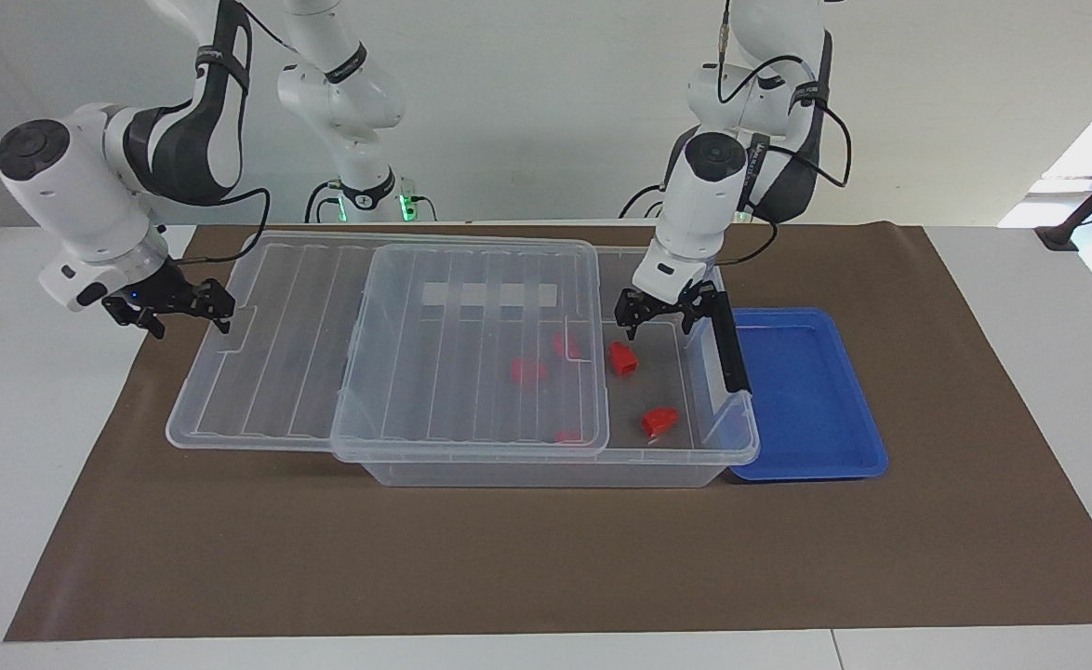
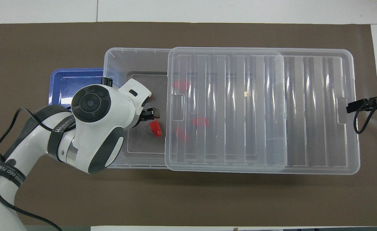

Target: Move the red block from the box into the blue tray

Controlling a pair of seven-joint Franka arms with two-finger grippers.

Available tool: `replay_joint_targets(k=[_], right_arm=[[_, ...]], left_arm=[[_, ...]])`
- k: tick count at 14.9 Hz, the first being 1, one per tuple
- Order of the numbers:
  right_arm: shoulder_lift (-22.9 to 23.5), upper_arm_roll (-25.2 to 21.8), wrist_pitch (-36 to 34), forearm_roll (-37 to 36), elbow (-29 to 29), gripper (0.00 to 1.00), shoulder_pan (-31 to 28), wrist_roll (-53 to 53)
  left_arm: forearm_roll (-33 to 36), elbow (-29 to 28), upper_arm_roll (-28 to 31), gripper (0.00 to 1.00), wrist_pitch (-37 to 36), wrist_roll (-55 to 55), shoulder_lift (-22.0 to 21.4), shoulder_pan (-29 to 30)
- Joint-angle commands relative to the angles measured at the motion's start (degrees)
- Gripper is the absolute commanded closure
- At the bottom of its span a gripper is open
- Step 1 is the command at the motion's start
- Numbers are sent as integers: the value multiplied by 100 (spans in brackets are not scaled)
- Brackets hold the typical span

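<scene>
Overhead, left gripper [image 2: 150, 114] hides one red block [image 1: 659, 421].

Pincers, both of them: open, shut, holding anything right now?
Left pincer: open, empty, over the box opening.
Right pincer: open, empty, at the lid end.

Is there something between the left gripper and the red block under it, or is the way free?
Nothing visible blocks it. The lid is slid toward the right arm's end, so the box is uncovered under the open left gripper, which hangs over the bare red block. The blue tray lies beside the box.
</scene>
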Motion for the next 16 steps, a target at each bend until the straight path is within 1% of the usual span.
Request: replay_joint_targets(k=[1, 2, 4, 5, 6, 7, 9, 11, 12, 13, 14, 15, 16], right_arm=[[-45, 32, 98, -95, -37, 0, -169, -199], [-45, 32, 107, -86, -37, 0, -187, -234], [-45, 32, 107, -86, -29, 0, -222, -340], [-45, 32, 107, -86, -29, 0, -222, -340], [-45, 32, 107, -86, -20, 0, -222, -340], [-45, 32, 107, -86, -20, 0, -222, -340], [-37, 32, 107, -86, -11, 0, -222, -340], [-37, 32, 98, -95, 7, 0, -231, -349], [-37, 32, 98, -95, 7, 0, -248, -392], [-37, 32, 98, -86, 7, 0, -283, -427], [-37, 32, 98, -95, 7, 0, -284, -428], [-28, 32, 98, -86, 7, 0, -284, -436], [-28, 32, 98, -86, 7, 0, -284, -428]], left_arm=[[74, -403, 73, 0, 505, -213, 16, -165], [74, -456, 73, 0, 698, -361, 113, -253], [74, -614, 73, 0, 1059, -556, 175, -280], [74, -685, 73, 3, 1200, -565, 210, -280], [74, -703, 64, 5, 1323, -565, 297, -280], [74, -694, 73, 5, 1403, -565, 429, -315], [65, -703, 64, 5, 1430, -661, 526, -403], [74, -720, 64, 5, 1430, -837, 518, -438], [65, -720, 64, 18, 1430, -846, 518, -438], [65, -729, 64, 48, 1430, -872, 518, -438], [74, -747, 64, 93, 1430, -994, 509, -447], [74, -747, 64, 100, 1404, -1204, 509, -447], [74, -747, 64, 100, 1395, -1232, 500, -447]])
